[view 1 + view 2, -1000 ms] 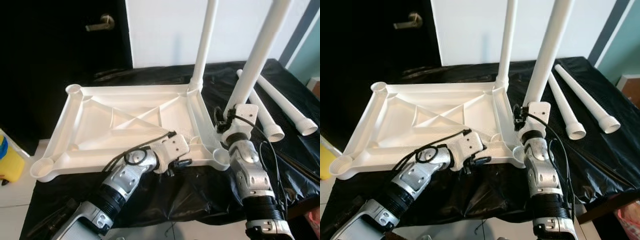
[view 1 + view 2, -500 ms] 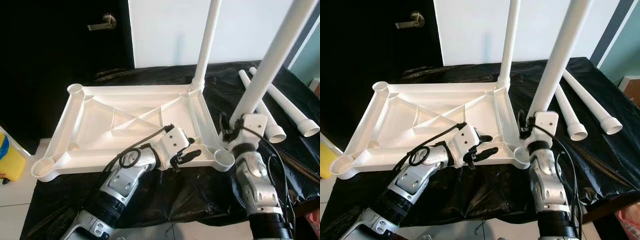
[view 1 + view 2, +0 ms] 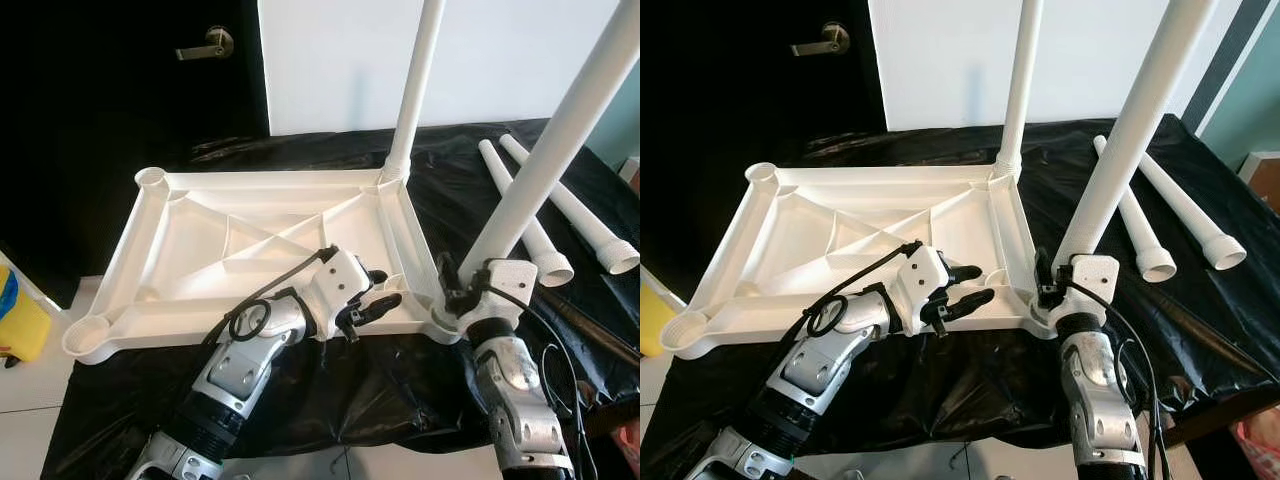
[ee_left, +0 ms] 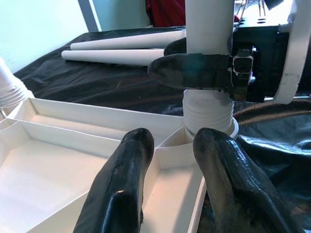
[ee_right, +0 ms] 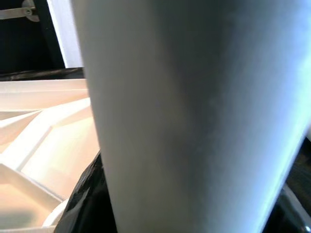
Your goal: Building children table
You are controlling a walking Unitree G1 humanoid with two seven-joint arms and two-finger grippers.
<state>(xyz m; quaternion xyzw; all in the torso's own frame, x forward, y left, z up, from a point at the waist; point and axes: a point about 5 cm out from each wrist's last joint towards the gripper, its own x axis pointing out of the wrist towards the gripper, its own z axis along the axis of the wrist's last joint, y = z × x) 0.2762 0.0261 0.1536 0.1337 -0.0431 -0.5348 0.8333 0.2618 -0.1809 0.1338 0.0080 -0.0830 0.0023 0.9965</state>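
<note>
the white table top (image 3: 250,250) lies upside down on the black sheet (image 3: 330,390), long axis running left to right, with one leg (image 3: 415,85) standing upright in its far right corner socket. the right gripper (image 4: 204,70) is clamped around a second leg (image 3: 545,150) just above the near right corner socket, that leg rising and leaning up to the right. the left gripper (image 3: 375,300) hovers over the near rim with its fingers (image 4: 121,189) parted and holding nothing, and two spare legs (image 3: 540,215) lie flat on the sheet to the right, wide ends toward the robot.
</note>
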